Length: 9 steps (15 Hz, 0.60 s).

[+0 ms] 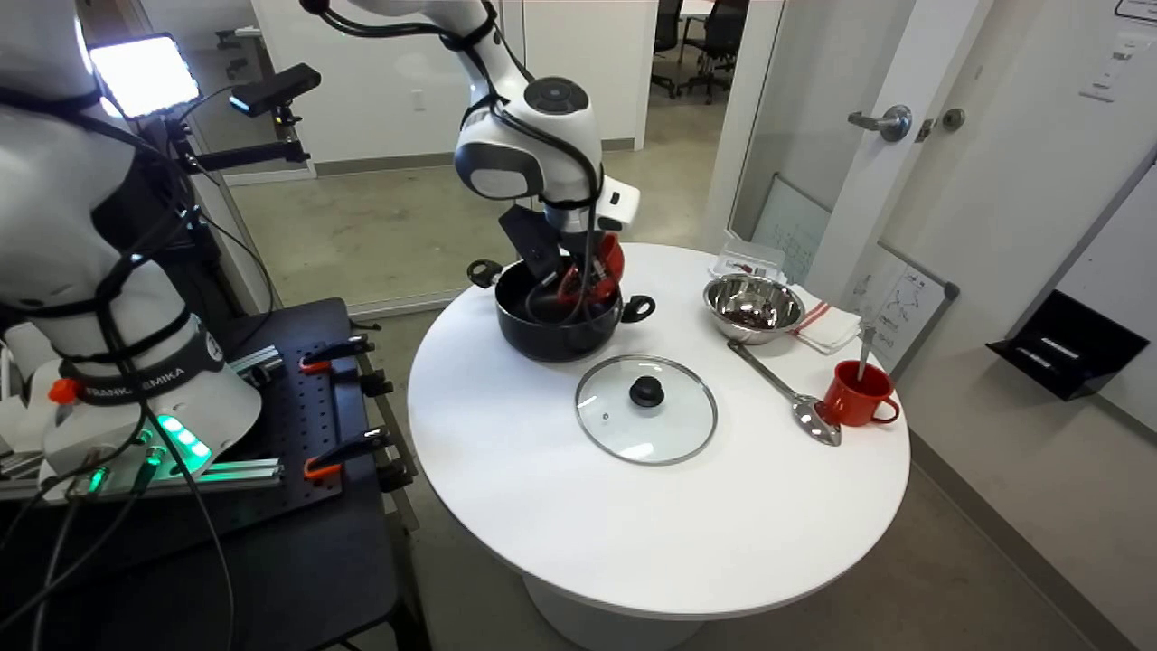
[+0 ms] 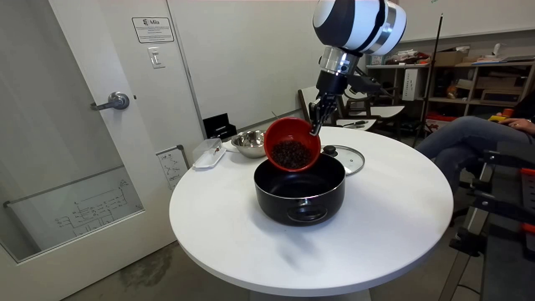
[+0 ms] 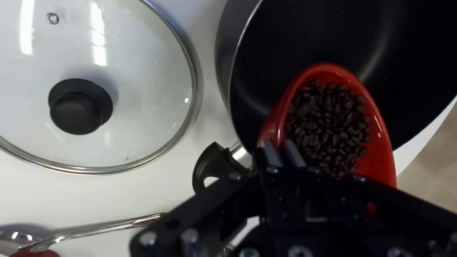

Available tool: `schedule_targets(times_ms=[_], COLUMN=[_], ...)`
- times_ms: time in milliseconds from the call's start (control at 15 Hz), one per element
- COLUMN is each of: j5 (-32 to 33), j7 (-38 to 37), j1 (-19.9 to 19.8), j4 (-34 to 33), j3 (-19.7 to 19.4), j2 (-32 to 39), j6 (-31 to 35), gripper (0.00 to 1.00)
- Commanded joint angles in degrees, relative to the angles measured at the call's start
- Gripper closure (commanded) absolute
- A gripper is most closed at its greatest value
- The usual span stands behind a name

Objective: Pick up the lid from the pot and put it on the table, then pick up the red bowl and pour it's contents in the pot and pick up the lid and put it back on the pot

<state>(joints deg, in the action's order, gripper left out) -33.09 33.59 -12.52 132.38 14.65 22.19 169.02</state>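
Note:
The red bowl [image 2: 288, 125] hangs tilted over the black pot [image 2: 299, 205], and a heap of dark beans [image 3: 326, 128] rests against its lower side. My gripper [image 3: 282, 151] is shut on the bowl's rim, one finger on either side of the wall. In an exterior view the arm and gripper cover much of the bowl [image 1: 611, 258]. The pot [image 1: 553, 339] stands upright, uncovered, its visible inside plain black. Flat on the white table [image 1: 633, 542] lies the glass lid [image 1: 646, 429], black knob up, beside the pot; the wrist view shows this lid [image 3: 150, 107] too.
A shiny steel bowl [image 1: 755, 312] sits toward the table's far side, by a folded cloth [image 1: 827, 327] and a clear plastic box [image 2: 209, 154]. A slotted spoon [image 1: 768, 372] reaches toward a red mug [image 1: 850, 398]. One pot handle [image 3: 214, 164] juts out near the gripper.

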Motion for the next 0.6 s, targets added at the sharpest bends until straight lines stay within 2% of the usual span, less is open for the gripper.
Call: schedule_targets(times_ms=[0,533], j5=[0.42,1.59], j7=[1.64,3.70], j1=[0.32,2.07], j4=[0.23,0.80], j3=[0.22,0.08], j2=[1.11,2.98], j6=[4.88,10.44], gripper=[0.98,0.98])
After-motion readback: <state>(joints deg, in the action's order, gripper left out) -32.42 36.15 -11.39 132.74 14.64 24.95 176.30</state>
